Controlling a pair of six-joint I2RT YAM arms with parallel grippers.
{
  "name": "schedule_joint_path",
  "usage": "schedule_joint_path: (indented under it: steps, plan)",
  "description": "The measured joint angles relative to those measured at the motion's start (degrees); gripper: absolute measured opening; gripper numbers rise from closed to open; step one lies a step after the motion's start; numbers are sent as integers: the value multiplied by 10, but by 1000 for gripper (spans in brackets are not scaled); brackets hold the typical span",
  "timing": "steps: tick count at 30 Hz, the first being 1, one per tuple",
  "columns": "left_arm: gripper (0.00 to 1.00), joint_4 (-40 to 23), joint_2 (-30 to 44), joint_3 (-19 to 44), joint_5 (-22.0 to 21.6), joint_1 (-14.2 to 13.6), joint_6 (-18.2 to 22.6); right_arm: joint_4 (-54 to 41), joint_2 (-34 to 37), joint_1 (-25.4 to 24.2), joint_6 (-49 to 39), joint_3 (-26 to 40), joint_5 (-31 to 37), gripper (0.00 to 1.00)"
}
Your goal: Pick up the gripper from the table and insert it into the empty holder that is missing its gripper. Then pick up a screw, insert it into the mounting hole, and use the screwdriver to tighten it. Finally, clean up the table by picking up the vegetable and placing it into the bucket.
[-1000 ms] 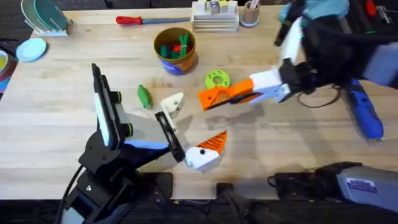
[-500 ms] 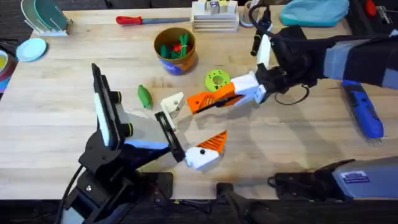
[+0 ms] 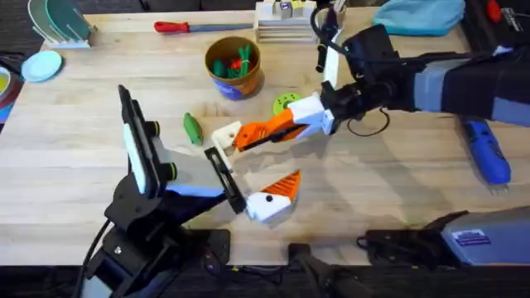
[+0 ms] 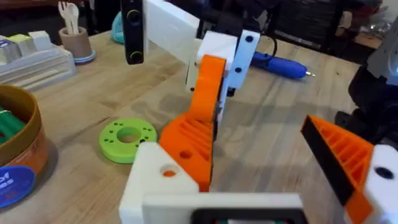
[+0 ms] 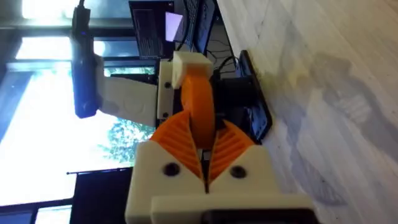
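Both arms are built from black and grey links with loose black cables. White finger bases (image 5: 205,177) carry orange ribbed pads (image 4: 339,152); a label, possibly printed, is fixed to one link.

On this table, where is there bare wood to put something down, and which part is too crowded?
Bare wood lies on the table left of the left arm, between the red screwdriver and the bucket, and between the right gripper and the blue screwdriver. It is crowded around the vegetable, holder and green disc.
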Motion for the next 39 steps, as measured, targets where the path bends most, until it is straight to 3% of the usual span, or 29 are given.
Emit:
schedule_joint_path:
  steps: [11,19,21,24,29,39]
  plan:
    - [993,-1,0,0,-19,4,-4,154,0,61,158,0,82,8]
    - [992,-3,2,0,-38,8,-22,167,-4,76,199,0,128,8]
    - [993,-3,2,0,-41,8,-22,166,-5,77,204,0,131,82]
    - [993,-2,2,0,-44,8,-21,164,-4,77,205,0,132,292]
    - [994,0,2,0,-32,0,-9,156,-3,84,200,0,116,843]
    - [993,0,2,0,-31,-1,-2,157,-3,59,185,0,104,881]
